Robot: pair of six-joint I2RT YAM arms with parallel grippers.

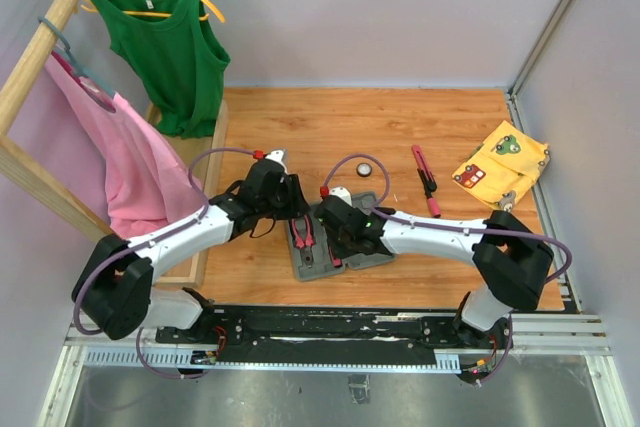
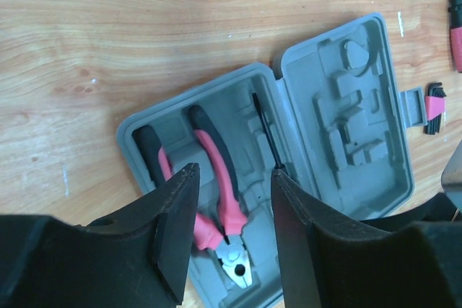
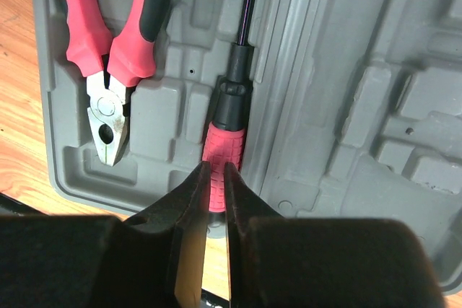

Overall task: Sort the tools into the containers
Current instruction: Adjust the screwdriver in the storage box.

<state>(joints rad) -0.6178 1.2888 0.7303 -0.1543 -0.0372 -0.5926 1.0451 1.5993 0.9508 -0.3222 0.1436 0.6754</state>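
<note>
The grey tool case (image 1: 312, 267) lies open between my arms. Red-and-black pliers (image 2: 220, 178) sit in its left half (image 2: 144, 131), and a slim screwdriver (image 3: 225, 142) lies in the slot beside them. My left gripper (image 2: 234, 174) hangs open above the pliers, touching nothing. My right gripper (image 3: 215, 171) is shut to a sliver, its tips over the end of the screwdriver's pink handle; the handle lies beneath them, not between them. The moulded lid half (image 2: 361, 128) holds nothing. Outside the case lie a round black-white disc (image 1: 366, 169), a pink cutter (image 1: 425, 179) and a hex key set (image 2: 433, 108).
A yellow patterned cloth (image 1: 500, 162) lies at the right edge of the wooden table. A wooden clothes rack with a green top (image 1: 165, 47) and a pink garment (image 1: 130, 167) stands at the left, close to the left arm.
</note>
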